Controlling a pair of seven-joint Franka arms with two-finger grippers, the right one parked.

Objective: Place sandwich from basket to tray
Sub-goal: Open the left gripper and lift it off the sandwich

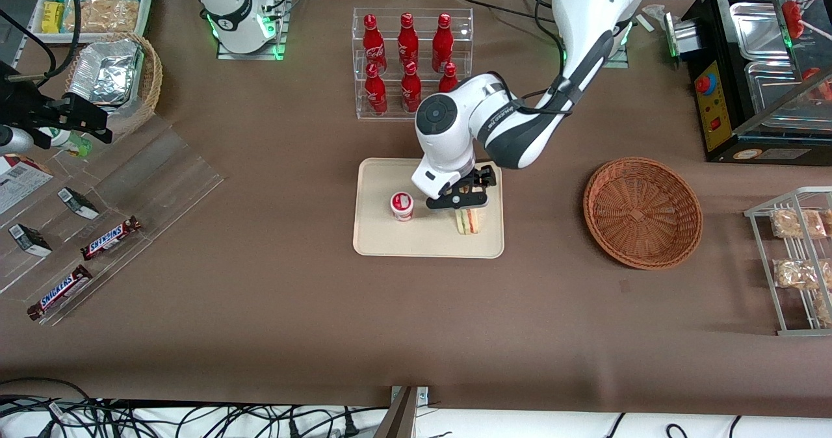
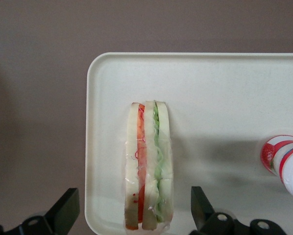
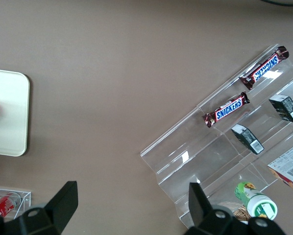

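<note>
The sandwich (image 1: 469, 221) is standing on its edge on the tray (image 1: 390, 243), low and right of centre in the front view, close to the rim on the working arm's side. The gripper (image 1: 463, 199) hangs right over it with fingers spread wide, one on each side and touching nothing (the wrist view makes that plain). The basket (image 1: 642, 212) sits empty, further right in that frame.

What could go wrong: the wedge is balanced on a narrow edge, so if a finger clips the wrap when the arm lifts off, I'd guess it tips flat. It's also near the rim, so a sideways nudge could push it up onto the lip. The little red-and-white cup (image 1: 402, 205) just beside it could get bumped too.

View differences: the front camera mostly hides the sandwich under the gripper, and you only see a sliver of it. The wrist view shows the whole sandwich (image 2: 148, 165), layers and wrap, with clear gaps to both fingers (image 2: 64, 209), plus how close it sits to the tray (image 2: 225, 93) rim. It doesn't show the basket at all.
</note>
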